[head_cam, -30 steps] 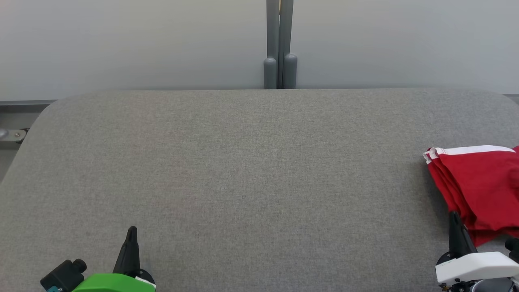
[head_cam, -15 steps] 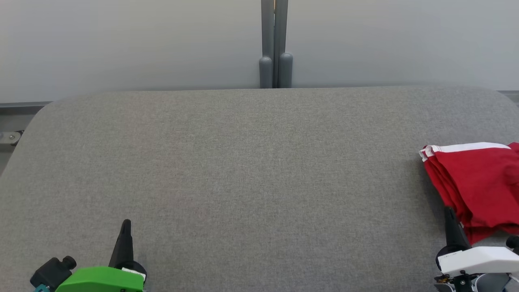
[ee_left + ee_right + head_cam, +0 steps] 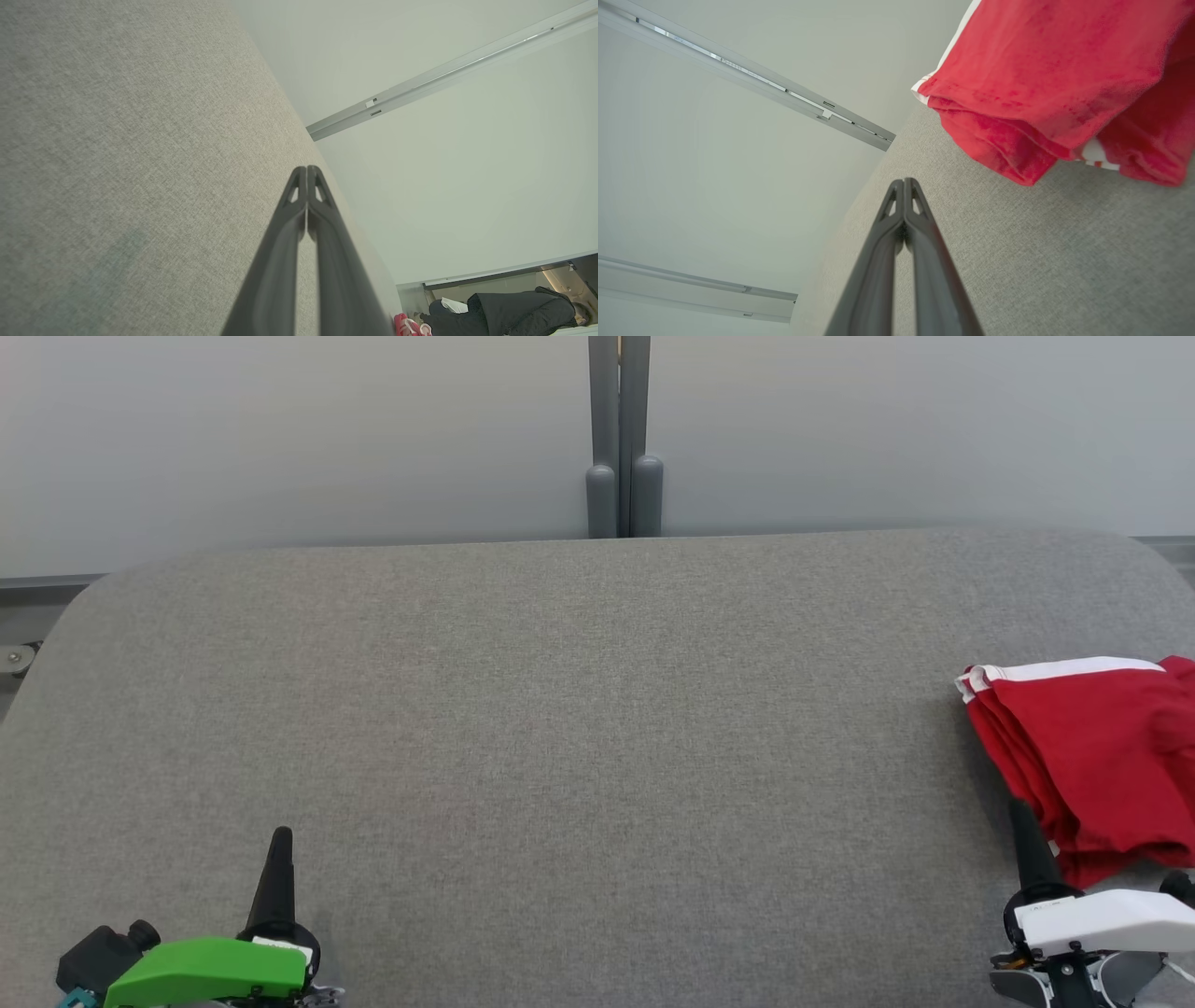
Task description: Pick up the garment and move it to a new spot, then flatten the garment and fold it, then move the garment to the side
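Observation:
The garment (image 3: 1092, 756) is red with a white stripe and lies folded in layers at the right side of the grey table (image 3: 560, 709), partly cut off by the picture's edge. In the right wrist view the garment (image 3: 1045, 79) lies just beyond and to the right of my fingertips. My right gripper (image 3: 1019, 807) stands shut and empty beside the garment's near left corner. Its fingers (image 3: 903, 183) meet at the tips. My left gripper (image 3: 281, 835) is shut at the lower left over bare table, and its tips (image 3: 307, 170) are pressed together with nothing between them.
A pale wall with a grey double post (image 3: 621, 439) runs behind the table's far edge. The table's corners are rounded. In the left wrist view a person in dark clothing (image 3: 504, 315) and something pink (image 3: 409, 325) show far off beyond the table.
The whole head picture has shifted a little left and up, so the camera has moved. Both grippers sit slightly higher in it and stay shut. The garment lies as before.

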Motion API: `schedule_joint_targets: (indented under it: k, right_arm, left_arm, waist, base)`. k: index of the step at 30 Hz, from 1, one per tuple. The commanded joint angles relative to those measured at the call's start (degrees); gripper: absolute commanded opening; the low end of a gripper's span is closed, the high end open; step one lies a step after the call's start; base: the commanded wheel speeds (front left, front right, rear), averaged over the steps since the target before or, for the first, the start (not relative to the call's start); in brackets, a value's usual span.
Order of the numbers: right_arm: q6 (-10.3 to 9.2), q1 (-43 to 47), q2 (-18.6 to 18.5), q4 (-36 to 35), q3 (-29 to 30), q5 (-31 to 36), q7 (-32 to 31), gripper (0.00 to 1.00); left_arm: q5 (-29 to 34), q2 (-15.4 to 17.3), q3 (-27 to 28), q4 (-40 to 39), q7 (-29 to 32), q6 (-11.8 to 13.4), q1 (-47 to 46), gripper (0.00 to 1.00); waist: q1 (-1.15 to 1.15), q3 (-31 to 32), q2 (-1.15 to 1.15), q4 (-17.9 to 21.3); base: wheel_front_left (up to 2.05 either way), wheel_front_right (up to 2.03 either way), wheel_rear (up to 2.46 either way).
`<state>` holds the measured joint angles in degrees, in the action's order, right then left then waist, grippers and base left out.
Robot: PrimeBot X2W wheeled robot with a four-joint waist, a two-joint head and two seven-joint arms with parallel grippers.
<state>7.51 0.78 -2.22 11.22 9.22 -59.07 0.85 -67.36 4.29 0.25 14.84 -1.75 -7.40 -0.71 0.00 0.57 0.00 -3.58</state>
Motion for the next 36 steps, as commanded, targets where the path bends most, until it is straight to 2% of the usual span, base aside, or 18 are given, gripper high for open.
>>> schedule_joint_targets:
  k: [1, 18, 36]
  right_arm:
    - [0.00, -1.35, -0.46, -0.47, -0.15, -1.98, -0.42, 0.00]
    - [0.00, -2.55, -0.59, -0.27, -1.05, -13.67, -2.91, 0.00]
    - [0.00, -3.55, -0.69, -0.10, -1.78, -23.16, -4.96, 0.00]
  left_arm:
    - [-1.50, 0.22, 0.52, -0.72, 0.32, -0.09, -1.45, 0.00]
    - [-10.86, -0.01, 1.98, -1.38, 2.97, -0.11, -2.53, 0.00]
    - [-18.22, -0.25, 3.22, -1.95, 5.23, -0.13, -3.30, 0.00]
  waist:
    - [0.00, -0.02, 0.00, 0.11]
    - [0.00, -0.23, 0.00, 1.19]
    - [0.00, -0.43, 0.00, 2.21]
  base:
    - [0.00, 0.00, 0.00]
    - [0.00, 0.00, 0.00]
    - [0.00, 0.00, 0.00]
